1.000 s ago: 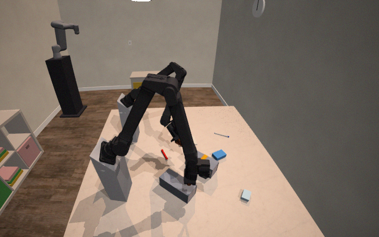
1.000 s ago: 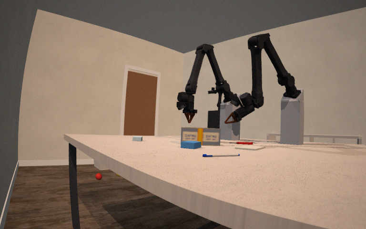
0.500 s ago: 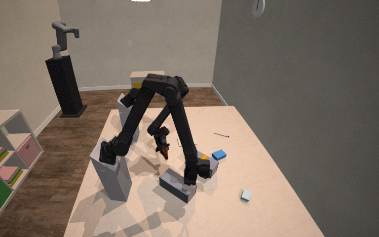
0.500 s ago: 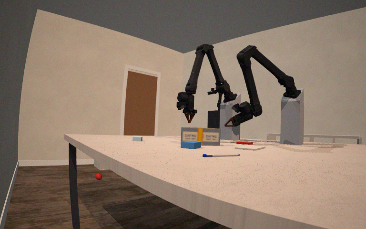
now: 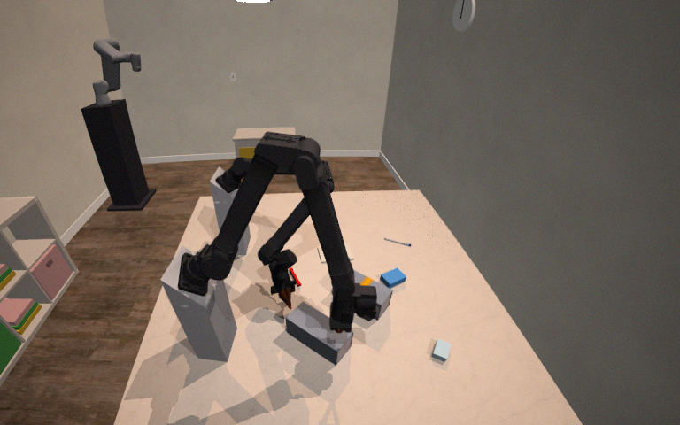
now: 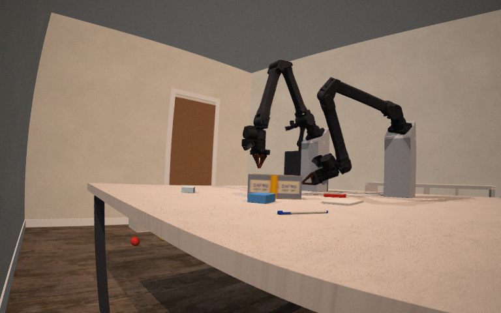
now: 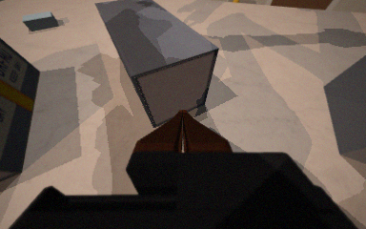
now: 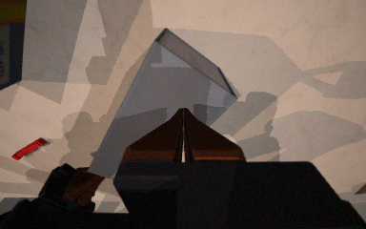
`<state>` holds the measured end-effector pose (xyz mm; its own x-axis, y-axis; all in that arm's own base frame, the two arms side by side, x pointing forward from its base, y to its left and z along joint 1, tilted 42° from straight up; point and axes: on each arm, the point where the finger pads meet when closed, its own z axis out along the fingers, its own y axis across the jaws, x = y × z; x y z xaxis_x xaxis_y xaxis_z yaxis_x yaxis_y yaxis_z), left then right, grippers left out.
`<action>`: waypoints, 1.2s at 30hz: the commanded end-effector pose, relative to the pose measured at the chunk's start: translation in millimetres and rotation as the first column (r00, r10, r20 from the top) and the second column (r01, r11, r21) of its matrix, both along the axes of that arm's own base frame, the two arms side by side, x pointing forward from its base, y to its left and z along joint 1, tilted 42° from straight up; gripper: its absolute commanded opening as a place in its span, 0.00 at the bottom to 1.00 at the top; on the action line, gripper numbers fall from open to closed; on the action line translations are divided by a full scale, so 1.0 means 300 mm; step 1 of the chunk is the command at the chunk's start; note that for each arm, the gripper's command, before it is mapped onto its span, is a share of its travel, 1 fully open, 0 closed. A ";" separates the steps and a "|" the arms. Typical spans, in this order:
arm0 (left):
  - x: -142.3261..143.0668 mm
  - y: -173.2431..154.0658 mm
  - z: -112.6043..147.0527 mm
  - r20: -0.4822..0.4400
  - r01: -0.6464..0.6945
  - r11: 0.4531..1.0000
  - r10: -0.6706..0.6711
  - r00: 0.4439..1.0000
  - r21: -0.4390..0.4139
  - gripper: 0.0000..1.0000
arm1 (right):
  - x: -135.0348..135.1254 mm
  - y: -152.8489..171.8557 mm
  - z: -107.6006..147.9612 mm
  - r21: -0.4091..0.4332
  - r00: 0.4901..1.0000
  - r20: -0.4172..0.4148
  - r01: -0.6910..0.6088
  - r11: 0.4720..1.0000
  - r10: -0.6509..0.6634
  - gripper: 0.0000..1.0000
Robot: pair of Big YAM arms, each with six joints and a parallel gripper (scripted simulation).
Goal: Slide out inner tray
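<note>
The plain grey slide box (image 5: 318, 330) lies on the table with no tray showing beyond its sleeve. The banded slide box (image 5: 373, 295), with an orange band, lies just behind it. My left gripper (image 5: 286, 297) is shut and empty, its tips low at the plain box's far-left end. In the left wrist view the tips (image 7: 182, 114) point at the brownish end face (image 7: 173, 88); I cannot tell if they touch. My right gripper (image 5: 340, 328) is shut and empty, just above the box's top near its other end (image 8: 167, 105). In the exterior view the banded box (image 6: 274, 186) hides the plain one.
A blue block (image 5: 392, 277) lies beside the banded box, and a pale blue block (image 5: 441, 349) lies to the front right. A red marker (image 5: 295, 276), a white pad (image 6: 341, 201) and a pen (image 5: 397, 242) lie behind. Grey arm pedestals (image 5: 200, 305) stand at the left.
</note>
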<state>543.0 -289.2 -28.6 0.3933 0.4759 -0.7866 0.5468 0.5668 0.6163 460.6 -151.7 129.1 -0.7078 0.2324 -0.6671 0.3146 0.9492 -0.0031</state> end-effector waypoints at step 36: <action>0.028 -0.099 -0.068 0.013 0.045 0.999 -0.045 0.999 0.006 0.00 | 0.088 -0.009 -0.029 -0.012 1.000 0.019 -0.020 1.000 0.020 0.00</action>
